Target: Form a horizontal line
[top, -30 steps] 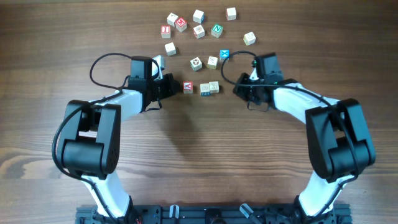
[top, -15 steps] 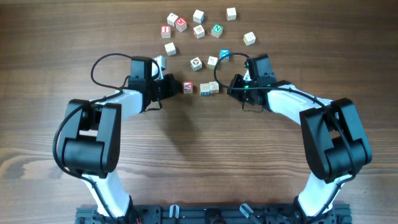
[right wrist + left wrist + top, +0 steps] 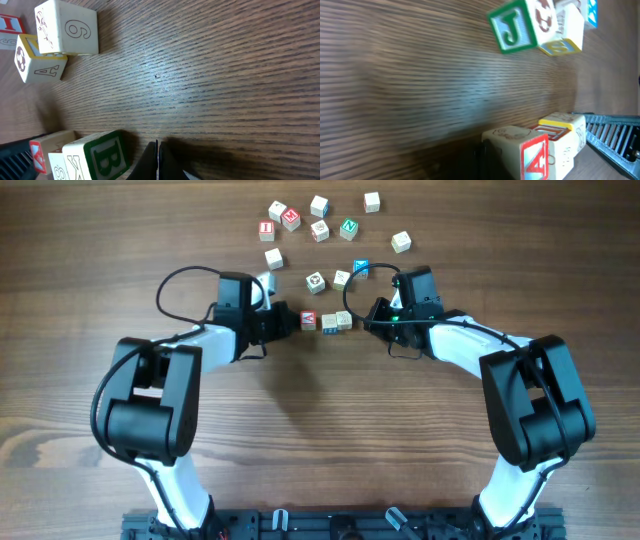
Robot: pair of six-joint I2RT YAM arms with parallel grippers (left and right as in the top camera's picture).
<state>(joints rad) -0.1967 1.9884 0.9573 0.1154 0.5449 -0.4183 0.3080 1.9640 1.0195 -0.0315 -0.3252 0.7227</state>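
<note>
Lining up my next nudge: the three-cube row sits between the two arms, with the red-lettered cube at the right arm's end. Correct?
Not quite. The overhead view shows the red-lettered cube at the left arm's end of the row, not the right arm's. The row does sit between the two arms.

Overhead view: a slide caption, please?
Left gripper and right gripper, both shut, flank a three-cube row; loose cubes beyond.

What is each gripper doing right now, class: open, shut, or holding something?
Left gripper: shut, holding nothing, tip beside the red-lettered cube.
Right gripper: shut, holding nothing.
</note>
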